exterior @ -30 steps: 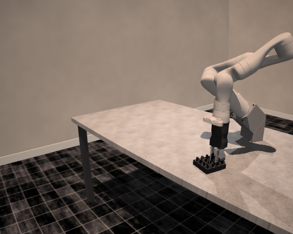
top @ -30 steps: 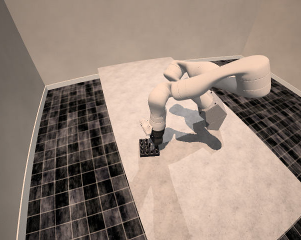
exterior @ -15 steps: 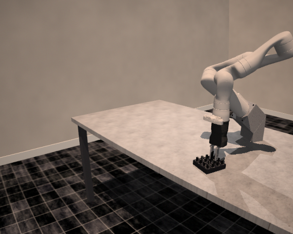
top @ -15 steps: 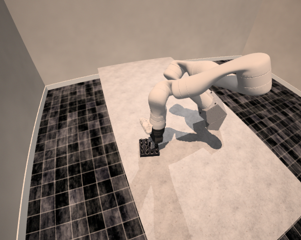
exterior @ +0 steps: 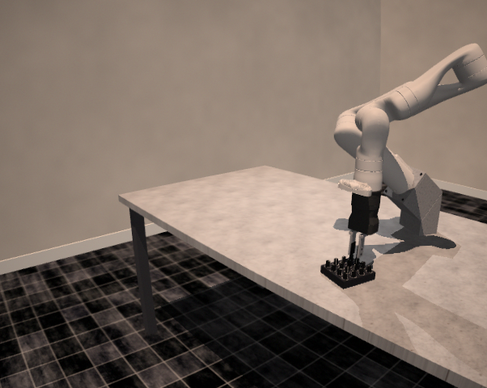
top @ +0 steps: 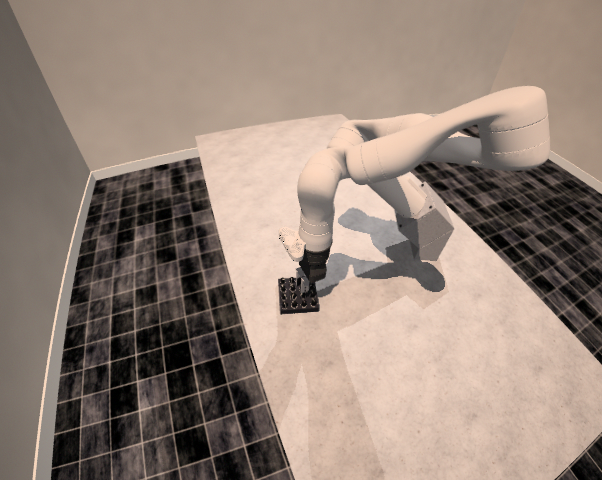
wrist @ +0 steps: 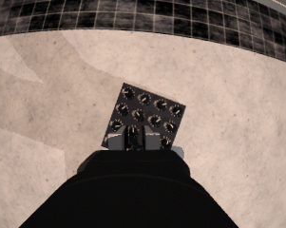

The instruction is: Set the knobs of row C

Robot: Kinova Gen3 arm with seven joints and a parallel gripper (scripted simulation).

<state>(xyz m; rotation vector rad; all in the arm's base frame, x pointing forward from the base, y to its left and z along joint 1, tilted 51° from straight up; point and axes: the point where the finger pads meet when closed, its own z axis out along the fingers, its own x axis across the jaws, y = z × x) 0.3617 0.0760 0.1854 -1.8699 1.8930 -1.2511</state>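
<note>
The black knob box [top: 290,311] [exterior: 333,278] [wrist: 165,115] stands on the table, turned slightly in the wrist view. Knobs with white lines stand on its top in rows; the printed names and the socket cannot be made out. My gripper [top: 305,289] [exterior: 356,255] [wrist: 135,134] points down over the box, its fingers partly open. In the wrist view, a knob [wrist: 133,130] shows in the gap just beyond the fingertips, its line running roughly up and down the picture. The fingers and the gripper body hide part of the nearest knobs. I cannot tell how high the fingertips are above the knobs.
The light table [top: 461,372] [exterior: 235,208] [wrist: 233,104] carries the box near one long edge, with dark tiled floor [top: 161,361] beyond. The arm's grey base [top: 435,232] [exterior: 423,204] stands behind the gripper. Shadows of the arm lie between them.
</note>
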